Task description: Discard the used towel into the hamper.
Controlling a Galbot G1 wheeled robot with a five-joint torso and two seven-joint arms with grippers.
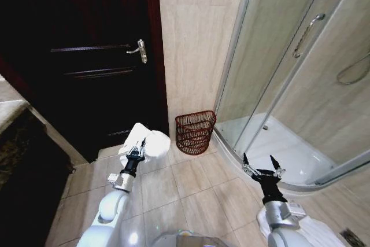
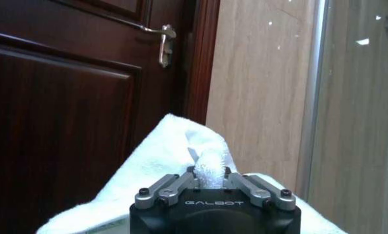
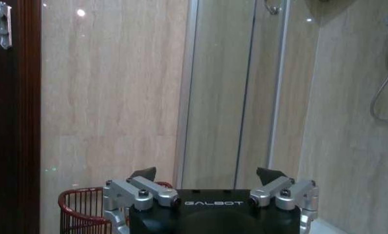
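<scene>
Bathroom — glass shower enclosure (image 1: pixel 289 73), tiles

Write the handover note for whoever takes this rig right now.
Left gripper: shut on the white towel, held up above the floor tiles in front of the dark door.
Right gripper: open, empty, raised near the shower.
Hamper: on the floor against the wall, between door and shower, to the right of the towel.
Done: towel in hand.
Left: get it over the hamper and release.

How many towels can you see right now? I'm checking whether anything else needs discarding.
1. The white towel is pinched in the left gripper, held above the floor left of the hamper. Others may lie outside the views.
</scene>
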